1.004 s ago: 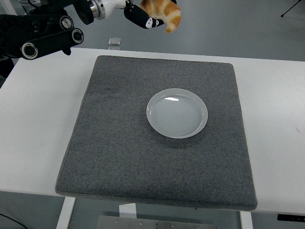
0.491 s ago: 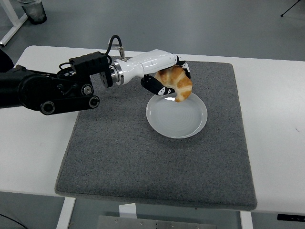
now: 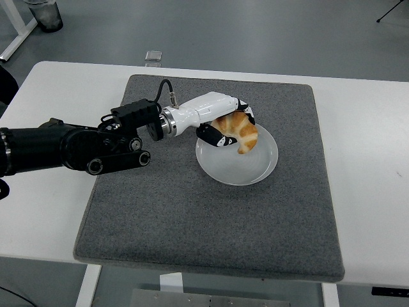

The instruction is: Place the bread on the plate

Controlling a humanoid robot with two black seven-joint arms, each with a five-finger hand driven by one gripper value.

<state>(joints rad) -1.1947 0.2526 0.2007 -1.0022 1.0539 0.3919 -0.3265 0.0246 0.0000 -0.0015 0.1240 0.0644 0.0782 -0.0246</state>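
Left robot hand (image 3: 225,128) grasps bread (image 3: 239,131) low over plate (image 3: 255,167), near its far rim. Risk: off-centre release lets bread roll onto mat (image 3: 192,211).

No text, label, brand, number or sign can be read anywhere in this view. The small object lying on the floor beyond the table is too small and blurred to show any print.

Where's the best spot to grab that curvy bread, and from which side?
Grab the croissant across its fat middle, coming from the left as the left hand does now. Its thin curled tip points down over the plate and would probably bend or tear.
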